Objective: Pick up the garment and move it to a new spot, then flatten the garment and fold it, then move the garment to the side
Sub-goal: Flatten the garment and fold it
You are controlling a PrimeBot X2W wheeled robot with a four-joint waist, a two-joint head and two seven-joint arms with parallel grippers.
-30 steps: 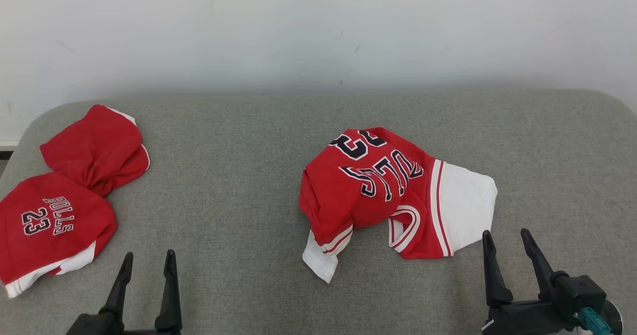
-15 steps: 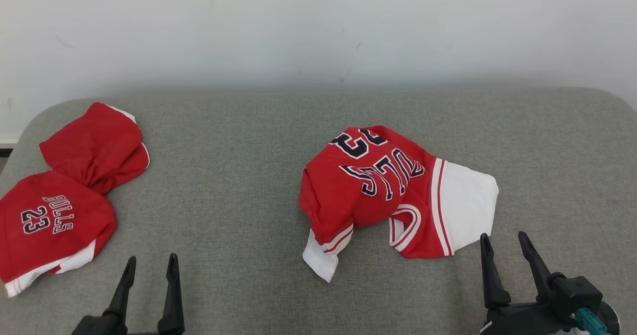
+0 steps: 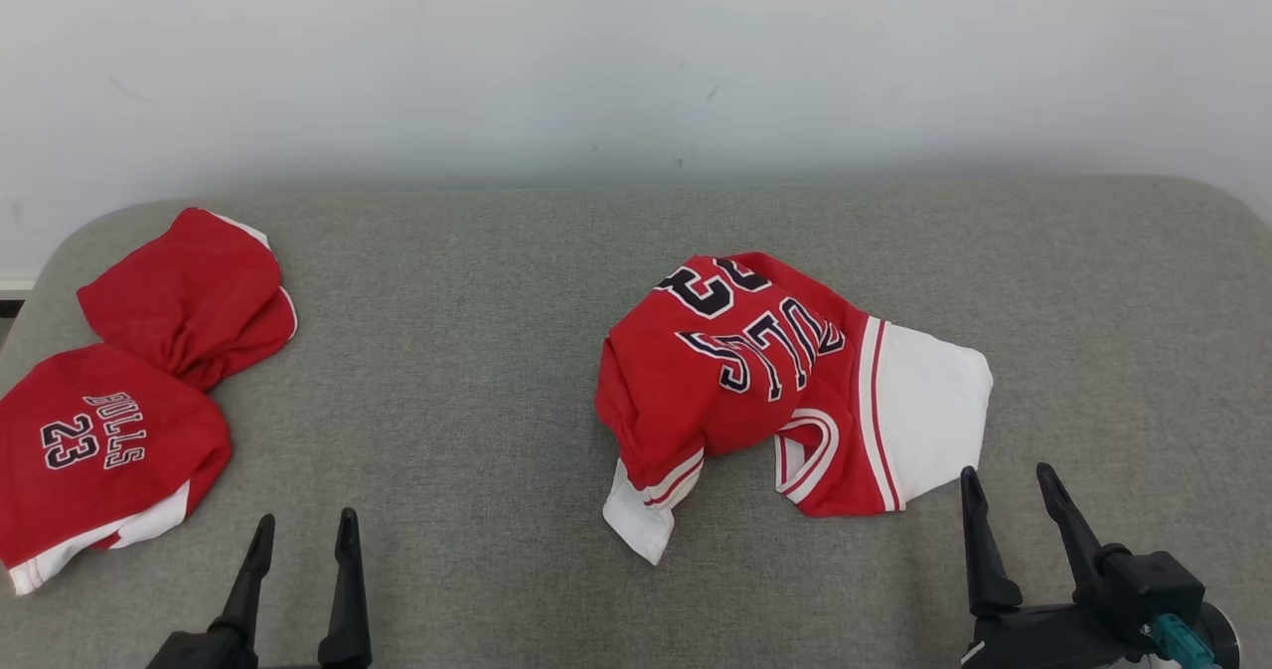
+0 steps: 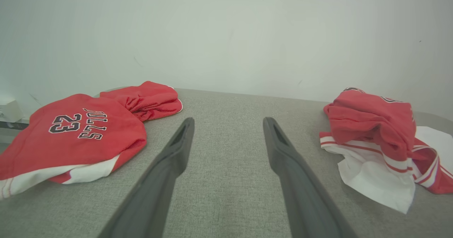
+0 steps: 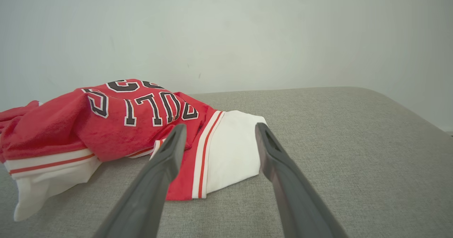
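Observation:
A crumpled red and white garment (image 3: 785,381) with dark lettering lies in a heap right of centre on the grey padded table (image 3: 477,351). It also shows at the right of the left wrist view (image 4: 375,132) and across the left half of the right wrist view (image 5: 134,125). My right gripper (image 3: 1006,482) stands open at the lower right, just short of the garment's white edge, with nothing between its fingers. My left gripper (image 3: 306,530) is open at the lower left over bare table, well clear of the garment.
A second red jersey (image 3: 109,440) with dark lettering lies bunched at the table's left edge, with a red fold (image 3: 189,291) behind it. A pale wall (image 3: 636,63) runs along the table's far side. The table's right corner (image 3: 1222,222) is rounded.
Both grippers sit slightly lower in the head view than a second ago. The garment and the jersey at the left lie as before.

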